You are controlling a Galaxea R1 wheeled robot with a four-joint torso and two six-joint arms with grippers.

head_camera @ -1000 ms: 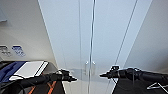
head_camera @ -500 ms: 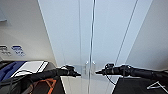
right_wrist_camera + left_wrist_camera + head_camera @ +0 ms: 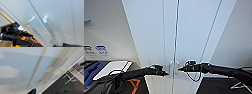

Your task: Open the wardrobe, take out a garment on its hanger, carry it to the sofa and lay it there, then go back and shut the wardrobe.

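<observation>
White wardrobe [image 3: 184, 37] doors are shut; both tools, left [image 3: 166, 73] and right [image 3: 180, 69], flank the handles [image 3: 174, 67], grip state unclear. A missed handle could mean a slip.

Wardrobe [image 3: 191, 37] — smooth, glossy white panels

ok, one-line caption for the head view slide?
Both pincers, left and right, at the closed wardrobe door handles.

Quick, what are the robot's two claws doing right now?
Left claw: at the left handle of the closed wardrobe; open or shut cannot be told.
Right claw: at the right handle; cannot be told.
</observation>
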